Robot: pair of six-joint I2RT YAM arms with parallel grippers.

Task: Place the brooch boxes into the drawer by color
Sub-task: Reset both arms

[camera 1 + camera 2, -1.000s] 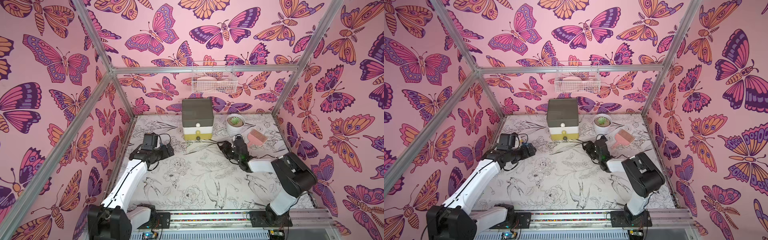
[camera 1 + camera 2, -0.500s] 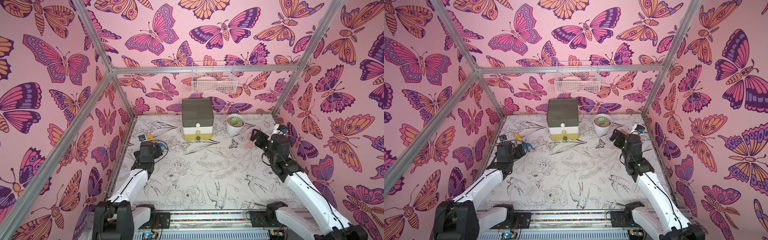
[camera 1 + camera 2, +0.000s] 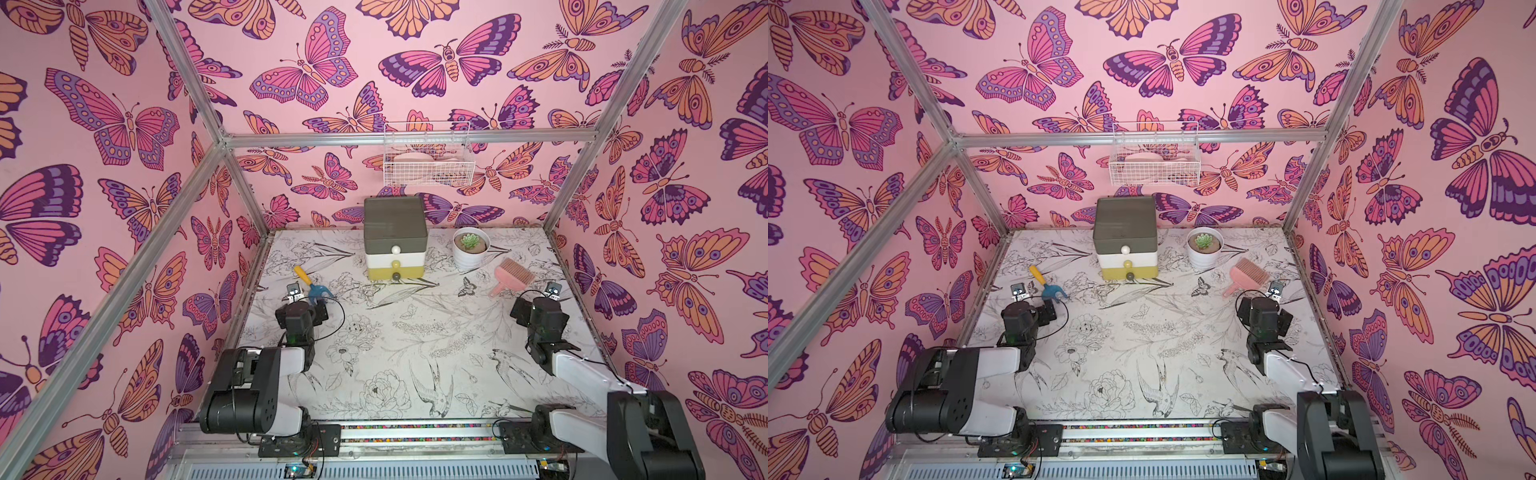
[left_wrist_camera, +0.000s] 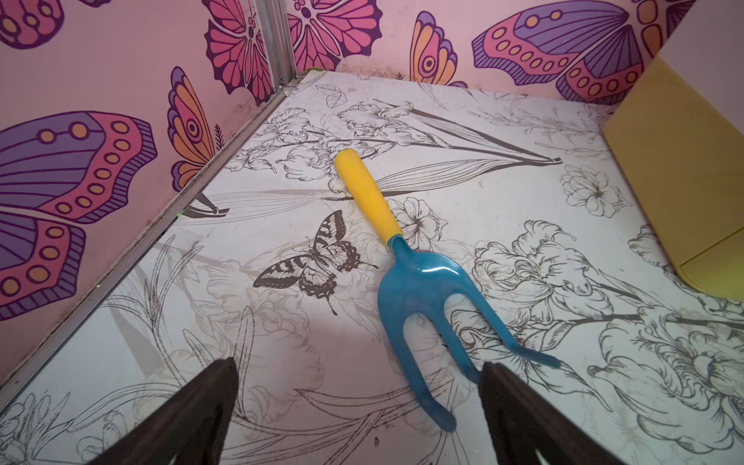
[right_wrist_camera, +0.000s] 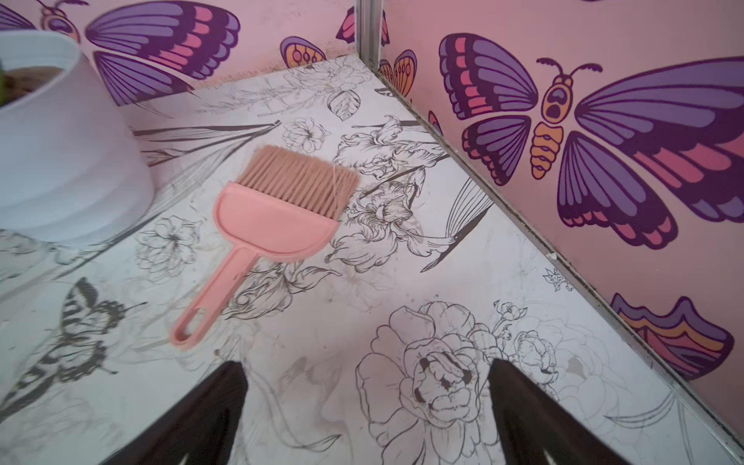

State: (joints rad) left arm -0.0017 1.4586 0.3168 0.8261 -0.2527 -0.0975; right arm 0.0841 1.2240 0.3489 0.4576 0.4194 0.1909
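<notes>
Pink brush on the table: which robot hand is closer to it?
Right. The right gripper sits close beside the pink brush, on its wall side, open and not touching it. The left gripper is far across the table, next to the blue garden fork.

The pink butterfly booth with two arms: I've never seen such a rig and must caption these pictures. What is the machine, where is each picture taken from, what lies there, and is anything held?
It is a two-armed tabletop robot; each arm ends in a gripper. Both top views look down on the whole booth from one camera head. The other two pictures come from cameras on the wrists. On the flower-printed table stand a small three-tier drawer chest, grey, white and yellow, all drawers shut, and a white pot with a green succulent. A blue garden fork with a yellow handle lies before the left gripper; a pink hand brush lies before the right gripper. A white wire basket hangs on the back wall. Both grippers are open and hold nothing.
</notes>
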